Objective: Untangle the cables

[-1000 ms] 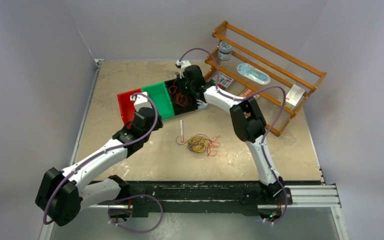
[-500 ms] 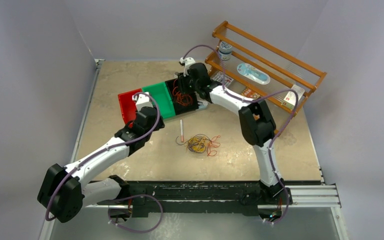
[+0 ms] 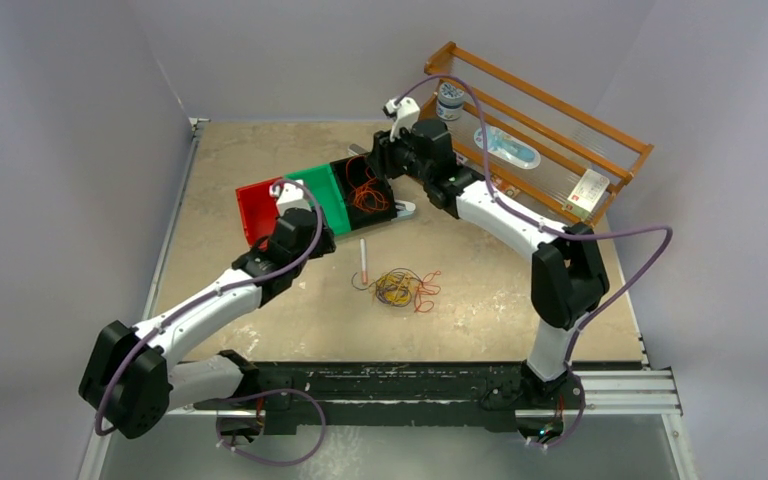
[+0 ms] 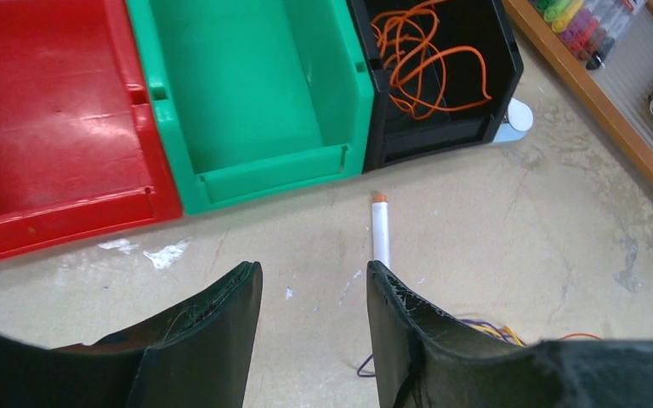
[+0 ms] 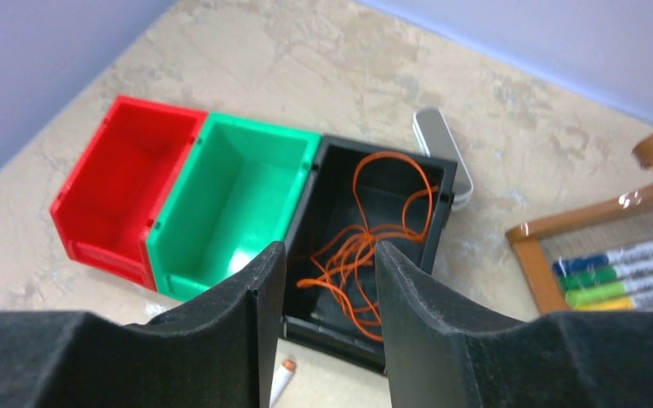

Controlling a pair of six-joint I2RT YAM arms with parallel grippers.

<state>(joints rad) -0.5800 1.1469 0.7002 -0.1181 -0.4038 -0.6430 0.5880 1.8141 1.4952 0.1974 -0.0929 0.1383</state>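
Note:
The tangled cables (image 3: pixel 400 288), yellow-orange, red and dark wires, lie on the table in front of the bins. A few strands show past the right finger in the left wrist view (image 4: pixel 495 328). A loose orange cable (image 3: pixel 365 192) lies in the black bin (image 3: pixel 392 200); it also shows in the left wrist view (image 4: pixel 421 64) and the right wrist view (image 5: pixel 374 229). My right gripper (image 3: pixel 378 165) (image 5: pixel 332 251) hangs open and empty above the black bin. My left gripper (image 3: pixel 318 240) (image 4: pixel 313 272) is open and empty over bare table, left of the bundle.
A green bin (image 3: pixel 315 195) and a red bin (image 3: pixel 255 205) stand left of the black one. A white marker with an orange tip (image 3: pixel 363 262) lies between bins and bundle. A wooden rack (image 3: pixel 530 130) with pens and packets stands at the back right. A pale oblong object (image 5: pixel 442 149) lies behind the black bin.
My right gripper has risen and shifted slightly to the right, still above the black bin, with the orange cable left inside. My left arm has edged slightly forward.

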